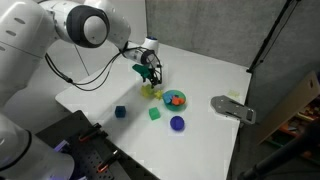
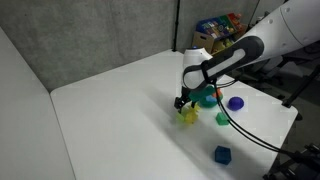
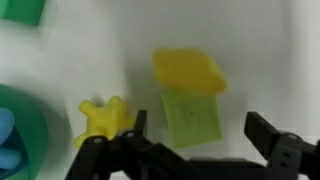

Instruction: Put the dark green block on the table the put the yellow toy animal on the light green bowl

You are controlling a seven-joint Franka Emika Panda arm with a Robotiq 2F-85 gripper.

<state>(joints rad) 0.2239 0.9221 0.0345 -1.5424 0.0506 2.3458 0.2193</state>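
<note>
Gripper nearest the lens in the wrist view: jaws spread wide, nothing held between them. Under the gap sits a light green block. Yellow toy animal lies just outside one finger, near the bowl but apart from it. Second yellow lump sits on the light green block's far edge; identity unclear. Dark green block rests alone on the table in an exterior view, so step one looks done. Left, by my reading: grasp the toy, lift it, set it on the bowl.
</note>
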